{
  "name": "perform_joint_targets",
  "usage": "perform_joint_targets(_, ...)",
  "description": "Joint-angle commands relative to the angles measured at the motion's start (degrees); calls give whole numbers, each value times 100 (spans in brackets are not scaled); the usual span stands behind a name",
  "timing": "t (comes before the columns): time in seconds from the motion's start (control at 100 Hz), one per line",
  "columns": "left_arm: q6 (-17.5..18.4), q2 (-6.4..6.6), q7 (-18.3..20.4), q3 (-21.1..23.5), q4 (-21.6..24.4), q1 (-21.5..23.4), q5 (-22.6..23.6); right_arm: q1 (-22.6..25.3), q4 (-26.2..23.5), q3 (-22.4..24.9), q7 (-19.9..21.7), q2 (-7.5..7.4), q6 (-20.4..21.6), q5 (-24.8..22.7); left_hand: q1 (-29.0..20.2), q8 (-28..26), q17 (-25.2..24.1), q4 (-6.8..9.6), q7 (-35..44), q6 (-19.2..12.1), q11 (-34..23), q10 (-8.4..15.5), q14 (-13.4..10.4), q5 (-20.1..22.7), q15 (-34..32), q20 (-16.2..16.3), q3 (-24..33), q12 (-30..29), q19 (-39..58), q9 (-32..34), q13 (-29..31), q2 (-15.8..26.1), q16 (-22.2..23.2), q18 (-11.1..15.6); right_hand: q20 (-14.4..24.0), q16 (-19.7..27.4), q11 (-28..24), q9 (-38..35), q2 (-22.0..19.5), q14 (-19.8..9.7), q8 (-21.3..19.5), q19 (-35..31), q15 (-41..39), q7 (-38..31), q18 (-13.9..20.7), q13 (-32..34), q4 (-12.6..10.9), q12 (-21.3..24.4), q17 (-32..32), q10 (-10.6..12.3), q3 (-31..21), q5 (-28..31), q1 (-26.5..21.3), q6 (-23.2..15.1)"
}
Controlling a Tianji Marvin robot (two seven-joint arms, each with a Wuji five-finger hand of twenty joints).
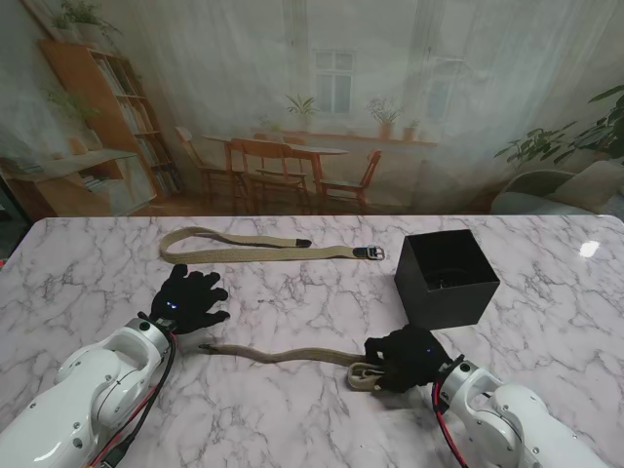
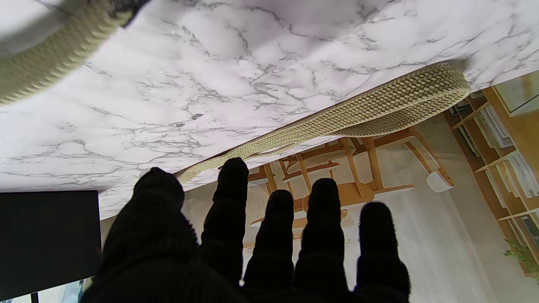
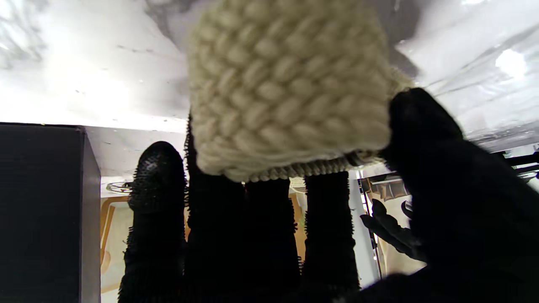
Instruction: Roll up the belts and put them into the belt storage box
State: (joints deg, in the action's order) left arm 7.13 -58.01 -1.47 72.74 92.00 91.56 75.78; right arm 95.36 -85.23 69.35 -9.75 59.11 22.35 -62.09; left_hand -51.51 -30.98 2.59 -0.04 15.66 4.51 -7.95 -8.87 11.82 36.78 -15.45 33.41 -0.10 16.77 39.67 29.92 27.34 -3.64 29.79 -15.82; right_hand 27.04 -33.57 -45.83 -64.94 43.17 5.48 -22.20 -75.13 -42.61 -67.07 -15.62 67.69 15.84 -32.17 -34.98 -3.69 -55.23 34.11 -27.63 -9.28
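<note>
Stand view: near belt (image 1: 292,355) partly rolled up on marble table (image 1: 88,263), one end gripped by right hand (image 1: 405,359); far belt (image 1: 263,252) left of black box (image 1: 447,279); left hand (image 1: 191,300) spread, empty.
Left wrist: fingers (image 2: 229,202) apart.
Right wrist: fingers (image 3: 158,198) clasp woven belt end.

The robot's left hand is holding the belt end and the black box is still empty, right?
Not quite: the right hand holds the near belt end, as the stand view shows. The left hand is open, holding nothing. The black box doesn't look empty.
</note>
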Motion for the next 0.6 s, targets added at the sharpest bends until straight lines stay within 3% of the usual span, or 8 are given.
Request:
perform_joint_targets(0.0, 8, -11, 75, -24, -13, -15, -18, -21, 35, -17, 14, 12, 23, 1, 100, -21, -111, -95, -25, 136, 79, -95, 94, -19, 81, -75, -139, 73, -171, -155, -55, 184, 63, -244, 69, -142, -1063, -773, -462, -477, 338, -203, -402, 683, 106, 345, -256, -184, -80, 916, -745, -273, -351, -76)
perform_joint_targets(0.07, 8, -12, 74, -26, -15, -17, -19, -38, 63, -31, 10, 12, 62, 19, 96, -17, -115, -94, -32, 132, 80, -89, 102, -27, 81, -76, -137, 73, -173, -156, -55, 184, 63, -245, -2, -112, -1057, -935, -687, -418, -107, -244, -436, 2185, 84, 470, -776, -98, -104, 857, -939, -544, -193, -26)
perform_joint_targets(0.11, 7, -12, 72, -27, -17, -18, -20, -48, 76, -40, 29, 11, 82, 35, 98, -16, -117, -95, -34, 130, 79, -92, 99, -30, 79, -77, -138, 74, -175, -153, -52, 181, 63, -249, -7, -107, -1002, -1003, -745, -349, 573, -237, -428, 2761, 50, 522, -862, -123, -93, 786, -956, -1147, -250, -300)
perform_joint_targets(0.2, 5, -12, 66, -28, -20, -20, -23, -83, 126, -74, 55, 15, 132, 101, 95, -12, -114, -93, -42, 131, 80, -86, 92, -42, 82, -77, -134, 73, -175, -155, -55, 189, 62, -250, -9, -83, -938, -1050, -1051, -201, 854, -217, -409, 2992, -88, 597, -923, -146, -85, 620, -906, -1940, -505, -1265)
perform_joint_targets(0.33, 0, -13, 58, -31, -24, -23, -24, -130, 184, -126, 57, 11, 162, 112, 95, -8, -114, -94, -49, 127, 77, -91, 92, -52, 79, -77, -137, 75, -176, -150, -50, 184, 64, -249, -25, -28, -911, -1097, -1406, -127, 937, -202, -373, 3051, -180, 715, -924, -157, -150, 533, -873, -2201, -695, -1611)
perform_joint_targets(0.44, 2, -14, 42, -31, -32, -26, -31, -160, 238, -171, 34, 17, 189, 158, 88, -8, -115, -93, -47, 121, 76, -94, 87, -47, 78, -77, -134, 75, -177, -153, -47, 182, 64, -251, -58, 5, -895, -1088, -1720, -41, 1022, -169, -398, 3050, -341, 730, -907, -199, -177, 437, -794, -1447, -949, -1736)
perform_joint_targets(0.53, 0, -15, 32, -27, -32, -22, -32, -150, 226, -162, 82, 17, 226, 187, 85, -6, -122, -93, -50, 114, 74, -82, 87, -57, 81, -78, -134, 76, -182, -151, -55, 194, 64, -250, -78, 75, -937, -876, -1971, -43, 709, -68, -243, 2507, -438, 629, -908, -312, -49, 467, -590, -300, -1118, -2024)
perform_joint_targets(0.59, 1, -15, 26, -23, -33, -20, -33, -137, 188, -140, 133, 14, 262, 211, 81, -8, -116, -93, -44, 113, 72, -85, 96, -45, 80, -77, -135, 77, -179, -149, -54, 188, 65, -250, -71, 57, -1009, -763, -2004, -30, 550, -20, -224, 2174, -397, 525, -911, -371, 69, 450, -525, 530, -1190, -1906)
